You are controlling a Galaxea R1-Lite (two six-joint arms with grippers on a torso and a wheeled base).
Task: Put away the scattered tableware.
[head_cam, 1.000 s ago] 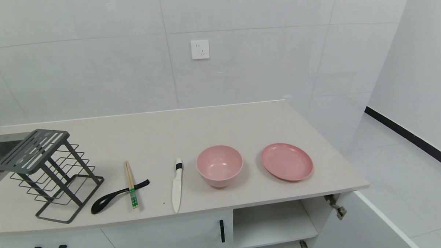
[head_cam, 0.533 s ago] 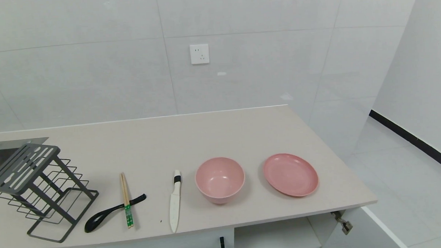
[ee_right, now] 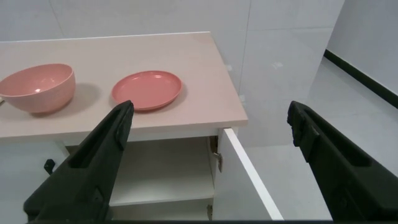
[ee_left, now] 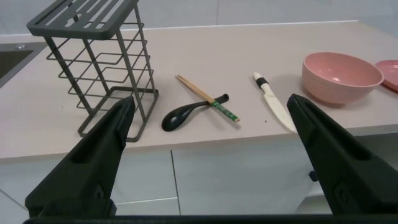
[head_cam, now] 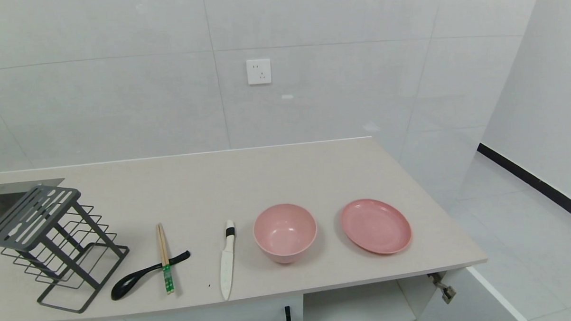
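While both arms are hanging back in front of the counter [head_cam: 267, 175], I'm holding my left gripper [ee_left: 210, 101] with its jaws spread wide, touching nothing. My right gripper [ee_right: 210, 107] is doing the same, jaws wide apart, facing the counter's right end.

From the head view, everything is lying in 1 row along the front edge. The grey wire rack [head_cam: 55, 244] is standing at far left, and the black spoon [head_cam: 142, 275] is resting just beside it. The 2 chopsticks [head_cam: 164, 257] are lying across the spoon's handle. The white knife [head_cam: 228, 262] is lying next, then the pink bowl [head_cam: 285, 232], upright, and the pink plate [head_cam: 376, 225], flat, near the bowl but apart from it.

My left wrist camera is looking at the rack's wire slots and slotted top. My right wrist camera is peering into the open cabinet under the plate, where a white shelf [ee_right: 161, 177] is showing and the door [ee_right: 249, 174] is swung out.
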